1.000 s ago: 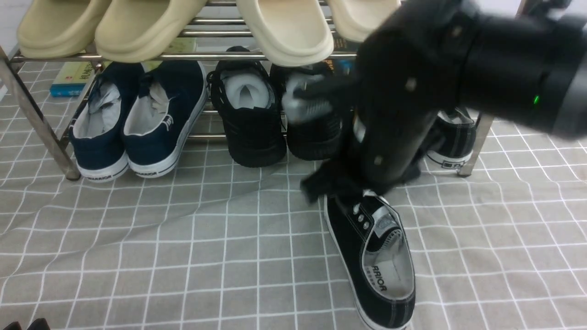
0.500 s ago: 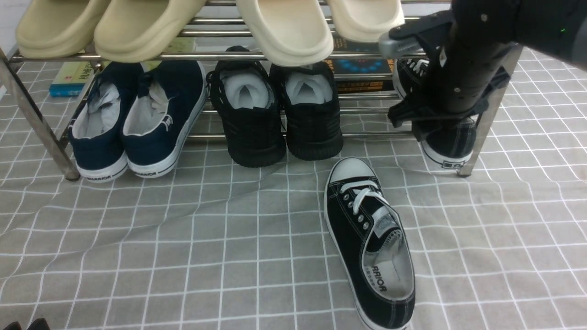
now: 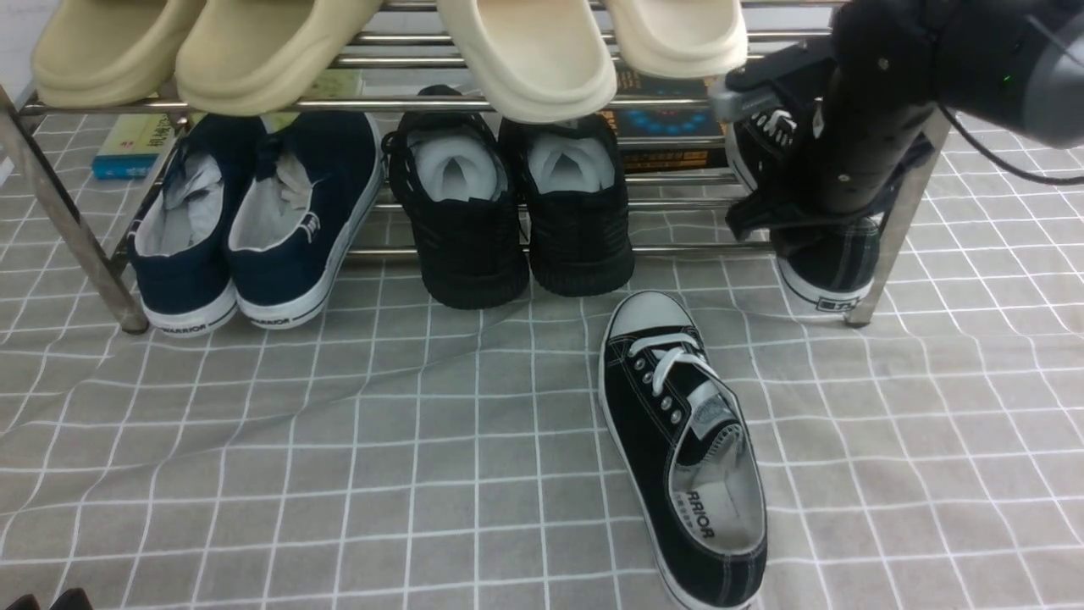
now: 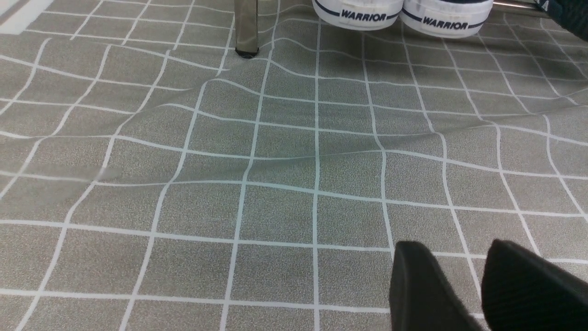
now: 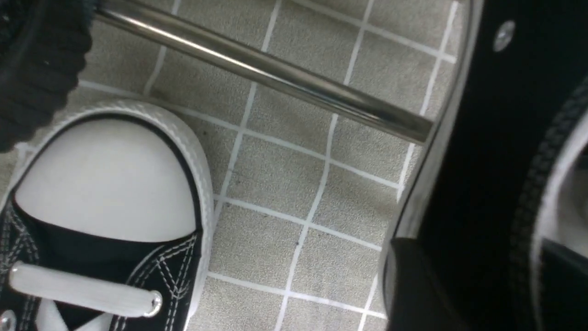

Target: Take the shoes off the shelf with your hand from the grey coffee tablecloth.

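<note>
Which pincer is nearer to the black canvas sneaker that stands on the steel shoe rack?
Right. The right pincer is at that sneaker's opening, at the rack's right end; the left pincer hangs low over the checked cloth, far to the left.

The robot's right arm (image 3: 855,144) is a thick tube of matte black casing, dotted with small silver screw heads (image 3: 883,62) and one tiny green light (image 3: 1006,80). A wide grey band (image 3: 1059,85) rings its upper section, and a thin black cable (image 3: 1008,172) trails from it. A light grey block-shaped part (image 3: 741,100) sits near its end. The left gripper (image 4: 457,246) (seen from its own wrist camera) has two blunt matte black fingers (image 4: 422,289).
</note>
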Tool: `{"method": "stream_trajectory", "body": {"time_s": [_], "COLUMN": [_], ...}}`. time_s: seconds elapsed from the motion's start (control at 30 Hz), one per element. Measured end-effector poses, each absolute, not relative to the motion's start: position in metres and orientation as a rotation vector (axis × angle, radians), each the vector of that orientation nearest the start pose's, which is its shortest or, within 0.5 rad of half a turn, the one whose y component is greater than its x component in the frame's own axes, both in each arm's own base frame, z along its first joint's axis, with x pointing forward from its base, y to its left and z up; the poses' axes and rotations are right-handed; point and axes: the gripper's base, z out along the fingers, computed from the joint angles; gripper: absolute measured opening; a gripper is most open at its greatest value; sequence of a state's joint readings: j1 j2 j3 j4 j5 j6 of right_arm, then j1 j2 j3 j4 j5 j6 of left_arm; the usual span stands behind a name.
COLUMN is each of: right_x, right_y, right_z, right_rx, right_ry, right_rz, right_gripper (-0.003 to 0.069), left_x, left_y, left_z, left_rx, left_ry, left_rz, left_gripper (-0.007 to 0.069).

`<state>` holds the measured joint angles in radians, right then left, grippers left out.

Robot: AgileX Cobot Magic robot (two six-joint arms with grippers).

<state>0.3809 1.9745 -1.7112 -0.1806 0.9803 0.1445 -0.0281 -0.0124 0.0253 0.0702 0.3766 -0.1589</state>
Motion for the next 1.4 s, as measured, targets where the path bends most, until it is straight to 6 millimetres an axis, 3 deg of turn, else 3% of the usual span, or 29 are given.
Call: {"method": "stream_trajectory", "body": {"time_s": [0.03,0.1,0.23,0.4,0.5,0.6,0.73,0.97,1.4], "right_x": [0.408,0.407,0.395,0.365,0.335,0.303,0.270,0.258,0.260], "right_y": [0.149,0.149,0.147,0.142,0.136,0.135,0.148,0.166,0.171], "right_z": [0.263,0.263,0.271,0.298,0.315,0.308,0.297,0.277,0.250], "right_rx": [-0.410,-0.407,-0.383,-0.357,-0.346,-0.392,-0.466,-0.506,-0.460], "right_ry": [2.667,2.681,2.747,2.843,2.849,2.891,2.911,2.871,2.922], "right_rz": [-0.077,-0.072,-0.036,0.038,0.122,0.120,0.159,0.190,0.208], "right_gripper": [0.0274,0.0149,0.0010,0.0008,0.0008,0.0008,0.0010,0.0010,0.0015], "left_x": [0.052,0.052,0.052,0.052,0.052,0.052,0.052,0.052,0.052], "left_y": [0.001,0.001,0.001,0.001,0.001,0.001,0.001,0.001,0.001], "left_z": [0.172,0.172,0.172,0.172,0.172,0.172,0.172,0.172,0.172], "left_rx": [-0.079,-0.079,-0.079,-0.079,-0.079,-0.079,-0.079,-0.079,-0.079], "left_ry": [1.871,1.871,1.871,1.871,1.871,1.871,1.871,1.871,1.871], "left_rz": [-0.060,-0.060,-0.060,-0.060,-0.060,-0.060,-0.060,-0.060,-0.060], "left_gripper": [0.0239,0.0239,0.0239,0.0239,0.0239,0.0239,0.0239,0.0240,0.0241]}}
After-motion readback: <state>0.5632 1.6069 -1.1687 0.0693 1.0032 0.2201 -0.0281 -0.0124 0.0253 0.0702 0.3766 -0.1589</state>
